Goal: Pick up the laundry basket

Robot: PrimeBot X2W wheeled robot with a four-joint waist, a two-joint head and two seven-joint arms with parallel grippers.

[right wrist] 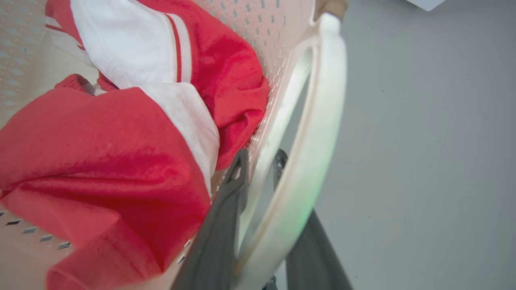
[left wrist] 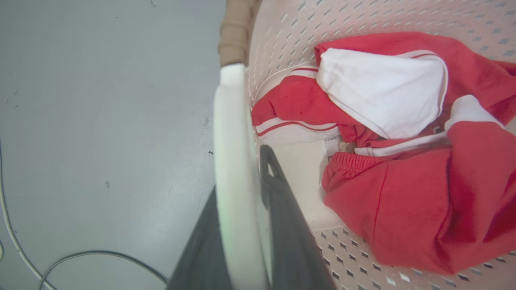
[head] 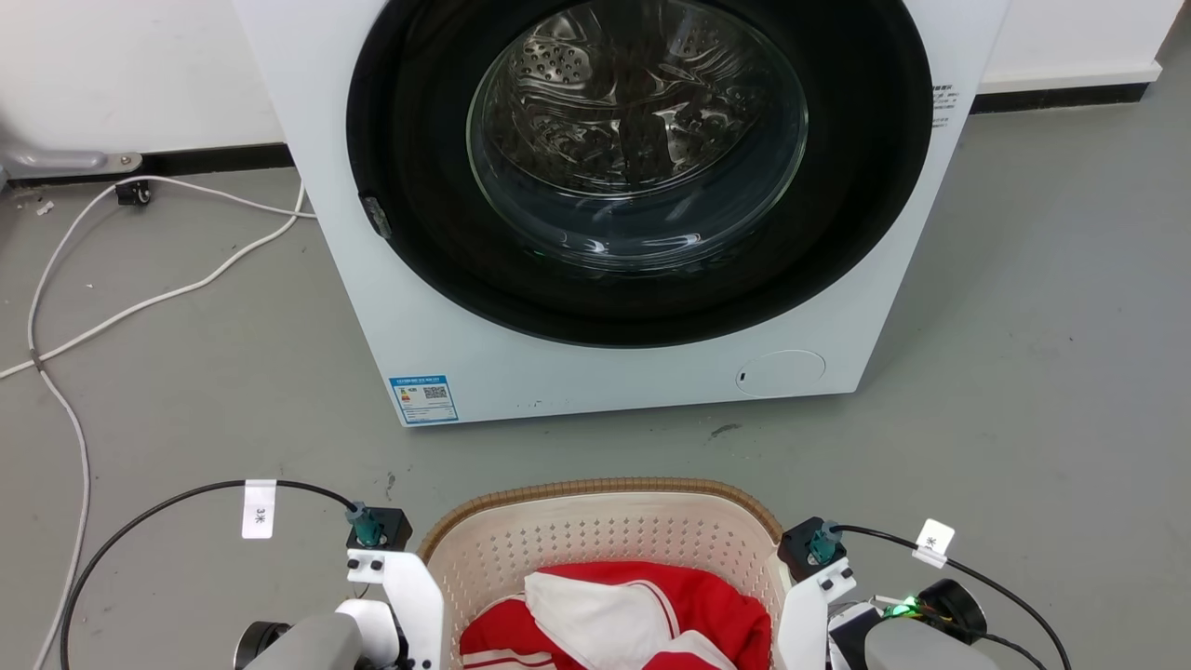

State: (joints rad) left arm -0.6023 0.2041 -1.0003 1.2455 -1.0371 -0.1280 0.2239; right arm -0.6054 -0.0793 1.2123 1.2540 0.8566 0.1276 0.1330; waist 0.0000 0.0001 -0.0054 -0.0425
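Note:
The laundry basket (head: 595,538), cream with perforated walls and a brown woven rim, sits low in the head view in front of the washer, between my two wrists. It holds red and white clothes (head: 633,605). In the left wrist view my left gripper (left wrist: 238,177) is shut on the basket's white side handle (left wrist: 230,133), one dark finger inside the wall and one outside. In the right wrist view my right gripper (right wrist: 261,158) is shut on the other white handle (right wrist: 318,121), its fingers on either side of the handle and wall.
A white front-loading washer (head: 447,354) with its round door shut stands close behind the basket. White cables (head: 140,298) trail over the grey floor at the left. Black cables (head: 158,507) run from both wrists. Bare floor lies to the right.

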